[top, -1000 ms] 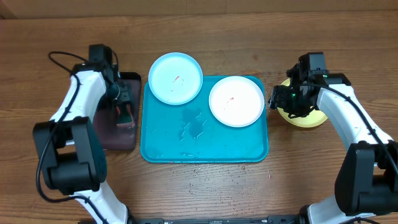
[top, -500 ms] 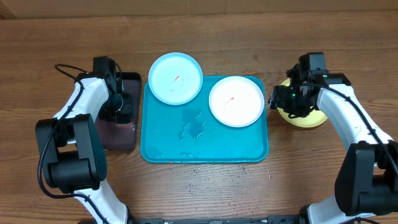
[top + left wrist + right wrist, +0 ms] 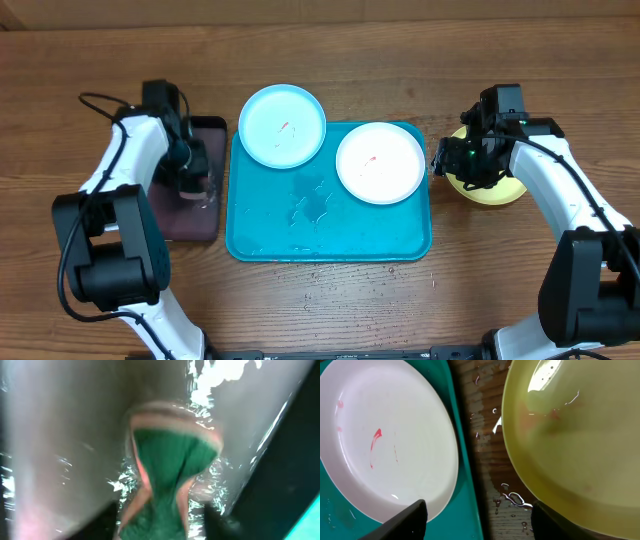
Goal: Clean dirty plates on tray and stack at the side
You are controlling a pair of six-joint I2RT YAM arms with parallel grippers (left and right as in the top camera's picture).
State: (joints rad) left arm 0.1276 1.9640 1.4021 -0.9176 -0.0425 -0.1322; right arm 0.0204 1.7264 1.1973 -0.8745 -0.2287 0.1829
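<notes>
The turquoise tray (image 3: pixel 330 235) lies at the table's middle. The white plate (image 3: pixel 379 162) with a red smear lies on its right half. The light cyan plate (image 3: pixel 282 125), also smeared, overlaps the tray's back left rim. The yellow-green plate (image 3: pixel 492 188) lies on the table right of the tray. My left gripper (image 3: pixel 193 183) is over a black tray (image 3: pixel 190 222), open around a green sponge (image 3: pixel 170 455) that is pinched at its middle (image 3: pixel 162 510). My right gripper (image 3: pixel 480 520) is open and empty, between the white plate (image 3: pixel 385 435) and the yellow-green plate (image 3: pixel 570 435).
A water puddle (image 3: pixel 315 200) sits on the turquoise tray's floor (image 3: pixel 465 510). The black tray's surface looks wet (image 3: pixel 60 435). Water drops lie on the wood between tray and yellow-green plate (image 3: pixel 510 497) and in front of the tray (image 3: pixel 330 270).
My left gripper has shifted slightly back and forth over the black tray. The right arm and the plates have not moved.
</notes>
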